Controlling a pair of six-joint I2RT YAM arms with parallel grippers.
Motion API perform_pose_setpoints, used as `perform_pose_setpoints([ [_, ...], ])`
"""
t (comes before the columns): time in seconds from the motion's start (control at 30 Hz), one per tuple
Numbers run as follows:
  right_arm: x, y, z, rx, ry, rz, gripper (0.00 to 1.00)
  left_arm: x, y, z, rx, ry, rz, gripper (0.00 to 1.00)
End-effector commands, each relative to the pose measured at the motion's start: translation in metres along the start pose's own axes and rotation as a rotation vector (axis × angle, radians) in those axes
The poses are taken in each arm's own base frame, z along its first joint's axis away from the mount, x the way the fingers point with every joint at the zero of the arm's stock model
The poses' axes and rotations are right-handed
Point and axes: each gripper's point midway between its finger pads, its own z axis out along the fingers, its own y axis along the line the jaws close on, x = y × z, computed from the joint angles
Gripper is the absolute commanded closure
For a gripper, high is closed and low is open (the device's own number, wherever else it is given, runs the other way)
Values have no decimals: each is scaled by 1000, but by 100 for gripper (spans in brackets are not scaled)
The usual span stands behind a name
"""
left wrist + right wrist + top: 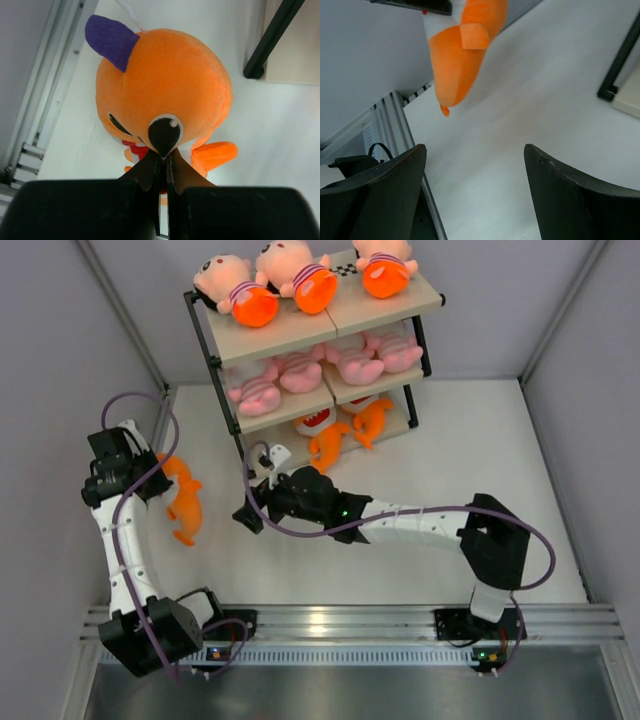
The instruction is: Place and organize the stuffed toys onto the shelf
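Nearest, the left gripper (162,162) has its fingers pinched together on only a thin fold of the orange shark (165,90) by its eye. The toy hangs at the table's (450,460) left side, short of the shelf (290,335). So shallow a hold may slip in transit. The right gripper (475,150), fingers wide apart and empty, sits between toy and shelf and could be struck. Farther on, two sharks (330,435) crowd the bottom tier.

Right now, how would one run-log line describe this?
left fingers: shut on orange shark | right fingers: open, empty | shelf: toys on all three tiers
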Motion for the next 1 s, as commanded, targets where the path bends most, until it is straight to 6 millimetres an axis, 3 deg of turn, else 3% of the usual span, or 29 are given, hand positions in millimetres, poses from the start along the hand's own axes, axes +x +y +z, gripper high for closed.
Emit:
perform_pose_setpoints([
  [0.0, -35, 64, 21, -188, -93, 43, 21, 5, -6, -24, -16, 17, -160, 100],
  [0.07, -24, 72, 37, -213, -71, 76, 19, 4, -13, -28, 4, 14, -209, 100],
  [0.1, -30, 83, 42, -236, -83, 82, 19, 3, -16, -31, 19, 9, -220, 100],
  [0.2, -17, 90, 61, -236, -64, 118, 18, 2, -25, -35, 59, 4, -260, 100],
  [0.37, 12, 74, 84, -138, -28, 156, 18, -4, -37, -44, 120, -13, -281, 100],
  [0.47, 22, 57, 93, -62, -37, 166, 19, -5, -44, -48, 158, -5, -285, 100],
  [0.57, 29, 54, 104, -52, -22, 157, 22, -4, -48, -49, 181, -1, -284, 100],
  [0.6, 33, 56, 106, -63, -12, 164, 26, -3, -47, -49, 176, -2, -282, 100],
  [0.7, 34, 60, 106, -110, -26, 200, 66, -3, -46, -49, 173, -4, -267, 100],
  [0.73, 25, 64, 102, -124, -53, 206, 86, -2, -46, -48, 174, -3, -252, 100],
  [0.8, 35, 55, 94, -115, -34, 244, 100, -2, -41, -46, 155, -4, -225, 100],
  [0.83, 24, 55, 85, -122, -57, 263, 100, -2, -37, -44, 142, -5, -187, 82],
  [0.87, 36, 43, 76, -130, -38, 281, 100, -1, -32, -41, 119, 1, -169, 67],
  [0.9, 37, 44, 67, -157, -26, 320, 100, 0, -24, -38, 84, 2, -122, 51],
  [0.93, 24, 46, 53, -181, -44, 337, 100, 1, -20, -35, 69, 6, -97, 41],
  [0.97, 40, 30, 42, -168, -21, 354, 100, 3, -17, -31, 60, 20, -72, 29],
])
